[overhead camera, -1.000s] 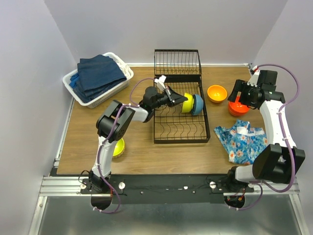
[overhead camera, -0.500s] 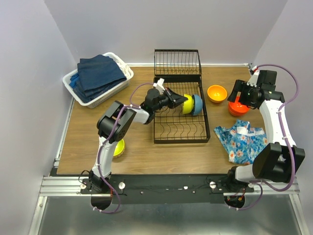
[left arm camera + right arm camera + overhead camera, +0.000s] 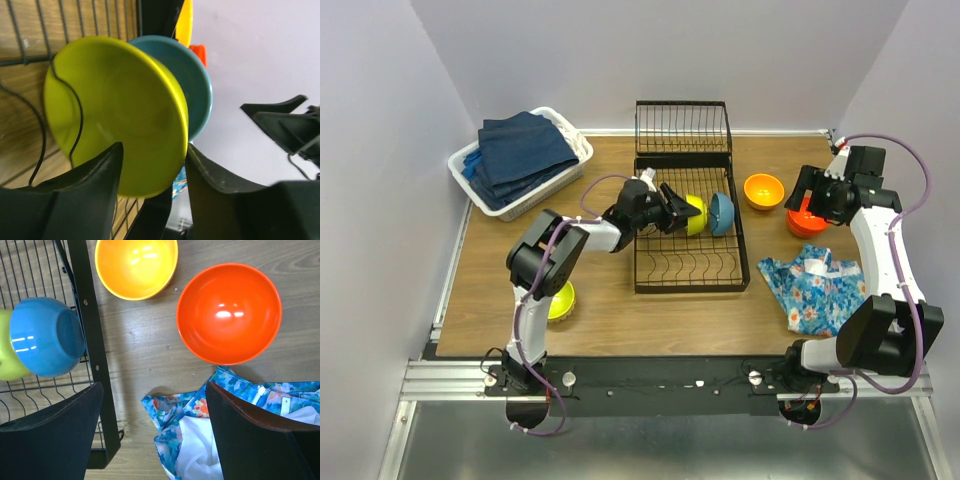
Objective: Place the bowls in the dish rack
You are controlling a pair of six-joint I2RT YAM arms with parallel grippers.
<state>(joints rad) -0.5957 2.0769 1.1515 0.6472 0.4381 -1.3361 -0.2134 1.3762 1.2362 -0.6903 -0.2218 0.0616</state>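
The left claw point(image 3: 152, 147) stands apart around the lime-yellow bowl point(image 3: 115, 110) — set on edge in the dish rack point(image 3: 690, 288), wires propping it upright — while the right claw point(image 3: 154, 386) hangs open by a red-orange bowl point(image 3: 229, 312).

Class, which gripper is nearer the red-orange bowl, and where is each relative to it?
Right. The right gripper hovers just above the red-orange bowl; the left gripper is over the dish rack, at the lime-yellow bowl there.
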